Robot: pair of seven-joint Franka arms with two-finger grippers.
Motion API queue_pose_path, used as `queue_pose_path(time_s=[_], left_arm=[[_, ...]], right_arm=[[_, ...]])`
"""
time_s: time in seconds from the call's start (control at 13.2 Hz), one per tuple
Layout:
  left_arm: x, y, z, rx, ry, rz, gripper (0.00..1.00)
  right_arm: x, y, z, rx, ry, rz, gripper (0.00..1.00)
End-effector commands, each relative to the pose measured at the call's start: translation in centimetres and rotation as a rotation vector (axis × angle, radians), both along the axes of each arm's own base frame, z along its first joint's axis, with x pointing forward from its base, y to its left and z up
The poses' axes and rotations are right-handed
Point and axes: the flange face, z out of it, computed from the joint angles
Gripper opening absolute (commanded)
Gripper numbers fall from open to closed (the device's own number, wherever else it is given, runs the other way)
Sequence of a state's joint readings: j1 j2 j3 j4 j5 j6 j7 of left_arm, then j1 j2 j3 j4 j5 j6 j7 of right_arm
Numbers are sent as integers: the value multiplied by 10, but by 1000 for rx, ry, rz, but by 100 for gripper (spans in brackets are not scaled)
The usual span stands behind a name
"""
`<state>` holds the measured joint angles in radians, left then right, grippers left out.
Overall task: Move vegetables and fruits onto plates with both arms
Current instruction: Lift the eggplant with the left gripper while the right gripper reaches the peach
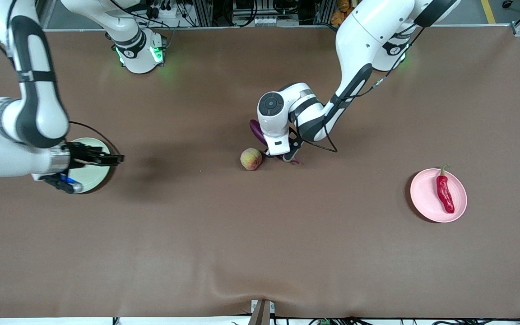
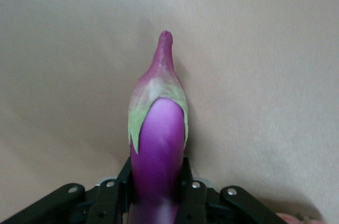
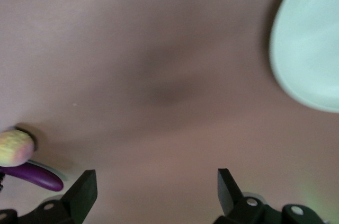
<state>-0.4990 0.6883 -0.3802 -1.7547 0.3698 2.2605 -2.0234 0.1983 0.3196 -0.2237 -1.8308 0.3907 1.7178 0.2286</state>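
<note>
My left gripper (image 1: pixel 287 155) is at the table's middle, shut on the purple eggplant (image 1: pixel 256 131). In the left wrist view the eggplant (image 2: pixel 159 139) sits between the fingers (image 2: pixel 108 197), its green-capped stem end pointing away. The pale peach (image 1: pixel 251 159) lies on the table beside it, toward the right arm's end. The red chili (image 1: pixel 445 194) lies on the pink plate (image 1: pixel 422 198). My right gripper (image 1: pixel 118 159) is open and empty, over the table just beside the green plate (image 1: pixel 90 174). The red fruit is not in view.
The right wrist view shows the open gripper (image 3: pixel 157 189) over bare brown cloth, with the green plate's rim (image 3: pixel 312 44), the peach (image 3: pixel 16 148) and the eggplant (image 3: pixel 37 176) farther off. The right arm's body covers part of the green plate.
</note>
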Motion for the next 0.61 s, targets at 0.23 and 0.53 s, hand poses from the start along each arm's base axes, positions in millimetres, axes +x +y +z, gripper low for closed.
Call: queue_pose_path(time_s=[0.23, 0.53], left_arm=[[25, 34, 113, 11, 30, -35, 4], [93, 98, 181, -30, 109, -60, 0]], right_arm=[[-10, 137, -7, -64, -3, -165, 100], [-27, 260, -34, -92, -72, -376, 100]])
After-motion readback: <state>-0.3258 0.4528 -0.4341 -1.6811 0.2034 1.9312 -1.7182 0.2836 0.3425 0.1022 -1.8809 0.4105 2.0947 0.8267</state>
